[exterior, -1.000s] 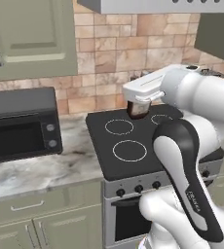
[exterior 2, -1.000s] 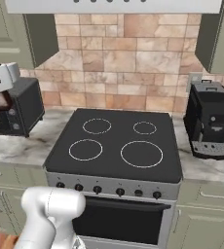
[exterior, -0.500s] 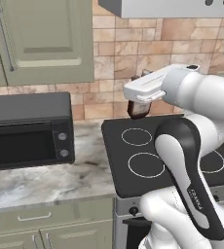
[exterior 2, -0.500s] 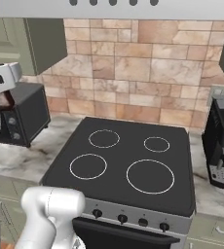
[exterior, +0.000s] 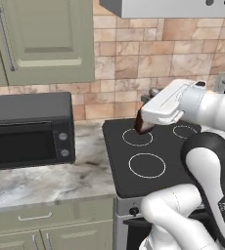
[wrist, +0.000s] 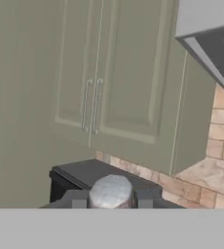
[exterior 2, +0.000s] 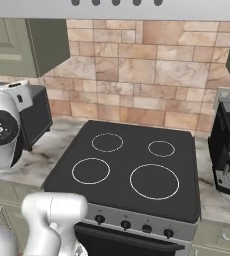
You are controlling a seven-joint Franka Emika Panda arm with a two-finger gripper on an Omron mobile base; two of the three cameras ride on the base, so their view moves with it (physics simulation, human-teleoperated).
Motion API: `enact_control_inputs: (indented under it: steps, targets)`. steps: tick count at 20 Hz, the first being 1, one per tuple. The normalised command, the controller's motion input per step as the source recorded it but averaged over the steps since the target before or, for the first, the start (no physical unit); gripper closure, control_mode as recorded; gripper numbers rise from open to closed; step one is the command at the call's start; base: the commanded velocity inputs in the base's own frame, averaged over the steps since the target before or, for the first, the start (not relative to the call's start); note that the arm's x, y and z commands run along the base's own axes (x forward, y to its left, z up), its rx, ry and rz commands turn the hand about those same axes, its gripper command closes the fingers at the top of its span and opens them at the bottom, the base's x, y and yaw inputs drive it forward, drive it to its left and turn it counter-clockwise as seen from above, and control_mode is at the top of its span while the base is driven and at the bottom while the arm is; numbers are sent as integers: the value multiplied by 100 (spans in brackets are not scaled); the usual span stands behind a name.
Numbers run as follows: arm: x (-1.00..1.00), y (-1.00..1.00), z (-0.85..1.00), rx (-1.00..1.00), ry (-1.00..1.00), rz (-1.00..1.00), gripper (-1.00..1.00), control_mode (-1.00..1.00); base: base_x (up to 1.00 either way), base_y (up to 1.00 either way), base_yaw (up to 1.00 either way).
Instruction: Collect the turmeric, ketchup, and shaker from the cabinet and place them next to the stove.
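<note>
Claw: the gripper (exterior: 144, 125) is clamped shut around a small thing, with 1 dark finger tip on each side of it in the hand view (wrist: 110, 198).
Held item: the shaker (wrist: 110, 190), with a pale grey-silver rounded top, sits upright between the tips. In the left base view the piece under the hand looks dark brown and I cannot make out more of it.
Claw position: in the air in front of the counter and stove, clear of the glass.
Stove: flat black cooktop with 4 thin white rings (exterior 2: 132, 152); a row of knobs runs along its front edge.
Counter: the marbled top (exterior: 46, 181) meets the stove's left edge.
Microwave: a black box (exterior: 26, 129) at the back of the counter, left of the stove and well apart from the claw; it also shows in the hand view (wrist: 84, 174) behind the shaker.
Cabinet: the sage-green wall unit (exterior: 41, 41) hangs above the microwave. Its 2 doors are closed, with handles side by side at the middle seam (wrist: 123, 73).
Hood: a grey range hood (exterior 2: 122, 9) sits above the stove.
Right side: a black coffee machine (exterior 2: 229, 150) stands on the counter just beside the stove's right edge.
</note>
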Motion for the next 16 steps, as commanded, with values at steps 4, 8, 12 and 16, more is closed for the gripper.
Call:
enact_control_inputs:
  steps: [4, 8, 12, 16]
  targets:
    - [21, -14, -65, 0, 0, 18, 100, -100, 0, 0, 0]
    - [67, 0, -43, 0, 2, 15, 100, -100, 0, 0, 0]
    - [87, 0, -36, 0, 11, 18, 100, -100, 0, 0, 0]
    - [79, 0, -39, 0, 5, 17, 100, -100, 0, 0, 0]
